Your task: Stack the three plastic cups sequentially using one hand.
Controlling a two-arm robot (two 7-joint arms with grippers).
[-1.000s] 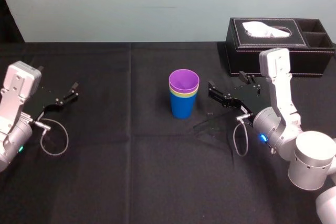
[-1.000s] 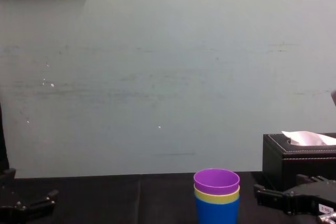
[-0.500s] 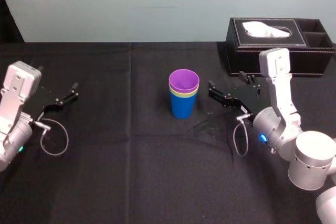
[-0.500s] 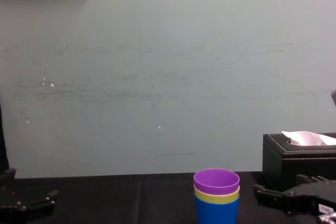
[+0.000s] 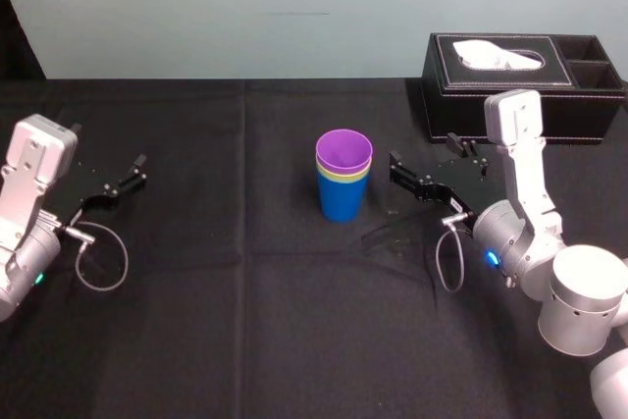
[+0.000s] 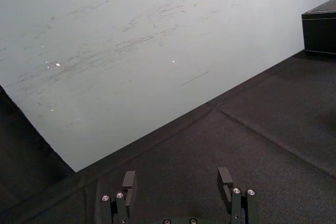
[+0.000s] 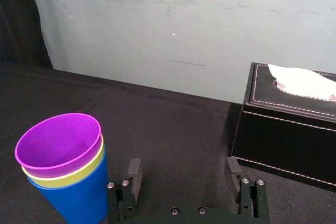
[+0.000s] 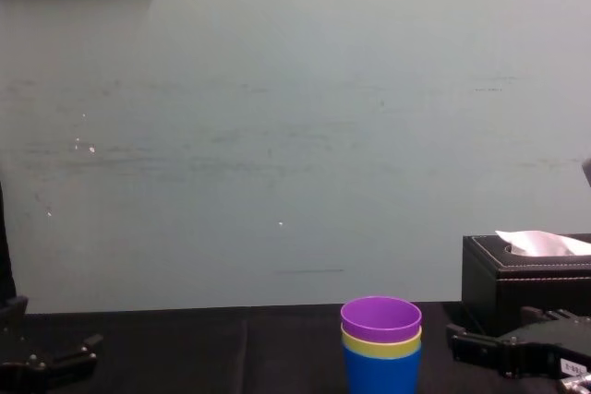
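Hovering right gripper (image 7: 182, 169), jaws released, just beside purple cup (image 7: 58, 141) nesting in yellow-green cup (image 7: 85, 171) in blue cup (image 7: 79, 199); idling left gripper (image 6: 177, 178) well apart, jaws spread.

Head view: high over the table's (image 5: 196, 321) near edge, tilted down, covers the whole top up to the far edge and the wall (image 5: 245, 7). Chest view: low, about table level, faces the wall straight on, cups (image 8: 381, 346) seen side-on. Left wrist view: just behind left gripper (image 6: 177, 174), low, frame tilted, facing far edge and wall. Right wrist view: just behind right gripper (image 7: 182, 163), close to cups. Cups shared by head, chest, right wrist; box (image 5: 520, 76) by all four.
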